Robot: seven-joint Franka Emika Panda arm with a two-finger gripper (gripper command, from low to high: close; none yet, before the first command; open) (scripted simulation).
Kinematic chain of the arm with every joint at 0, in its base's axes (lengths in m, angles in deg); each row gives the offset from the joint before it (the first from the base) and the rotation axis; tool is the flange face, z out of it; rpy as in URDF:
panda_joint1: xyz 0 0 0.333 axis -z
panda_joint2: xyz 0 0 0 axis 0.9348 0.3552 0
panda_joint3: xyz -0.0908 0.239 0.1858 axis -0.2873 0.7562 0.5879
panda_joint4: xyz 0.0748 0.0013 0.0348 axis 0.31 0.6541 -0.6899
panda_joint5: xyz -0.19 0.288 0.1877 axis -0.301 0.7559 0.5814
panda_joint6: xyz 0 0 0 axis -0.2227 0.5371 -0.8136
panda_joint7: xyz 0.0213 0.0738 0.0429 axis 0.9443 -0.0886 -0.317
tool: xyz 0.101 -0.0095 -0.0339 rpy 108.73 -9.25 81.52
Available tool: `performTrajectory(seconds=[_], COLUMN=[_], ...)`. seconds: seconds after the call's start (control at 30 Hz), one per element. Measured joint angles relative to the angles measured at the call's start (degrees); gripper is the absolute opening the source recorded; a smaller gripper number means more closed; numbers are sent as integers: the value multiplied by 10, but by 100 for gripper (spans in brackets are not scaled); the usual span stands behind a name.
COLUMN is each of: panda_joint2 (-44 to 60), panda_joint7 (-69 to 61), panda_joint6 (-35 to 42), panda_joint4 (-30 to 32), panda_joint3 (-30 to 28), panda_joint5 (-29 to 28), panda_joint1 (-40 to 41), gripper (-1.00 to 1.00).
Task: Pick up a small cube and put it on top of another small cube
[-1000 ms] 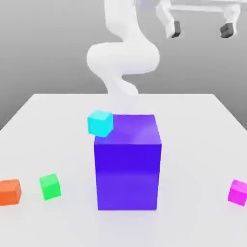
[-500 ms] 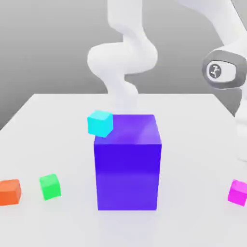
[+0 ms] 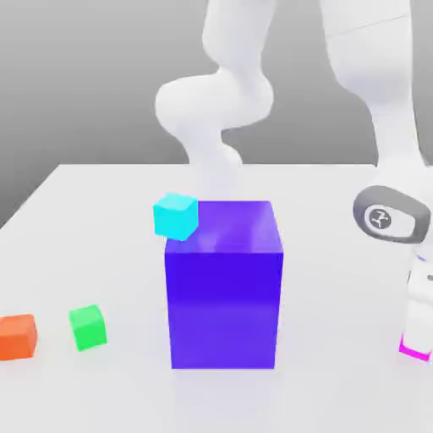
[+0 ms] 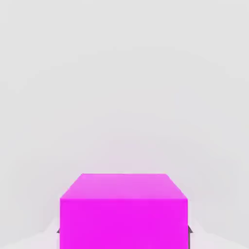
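Observation:
The small cube (image 3: 411,349) is magenta and rests on the white table (image 3: 338,211) at the exterior view's right, near the front. Most of it is covered by my white hand, leaving a thin magenta strip showing at the hand's base. My gripper (image 3: 419,340) has come straight down over it. In the hand view the small cube (image 4: 123,210) sits close up between my two dark fingertips (image 4: 58,230), one at each side face. My gripper (image 4: 124,232) is shut on the cube.
A big blue-purple cube (image 3: 223,287) stands mid-table. A cyan small cube (image 3: 176,216) sits at its upper left edge, nearer the front. A green small cube (image 3: 87,327) and an orange one (image 3: 17,337) lie at the front left. My arm rises behind and right of the big cube.
My hand dropped from high above down onto the magenta cube at the right. Its fingers went from open to shut around the cube. The other cubes have not moved.

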Motion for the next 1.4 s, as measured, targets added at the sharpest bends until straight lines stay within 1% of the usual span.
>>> performTrajectory(seconds=[0.13, 0.17, 0.4, 0.53, 0.77, 1.0, 1.2, 1.4], panda_joint2=[-76, -97, -247, -329, -454, -544, -584, -584], panda_joint7=[-36, -53, -211, -307, -473, -635, -771, -901], panda_joint6=[57, 72, 166, 213, 277, 317, 325, 309], panda_joint4=[17, 20, 35, 45, 66, 89, 110, 132], panda_joint3=[38, 38, 3, -25, -101, -192, -278, -371], panda_joint5=[45, 45, 16, 3, -28, -65, -98, -128], panda_joint1=[29, 38, 108, 131, 174, 223, 263, 293], gripper=[-100, -100, -100, -100, -100, -100, -100, -100])
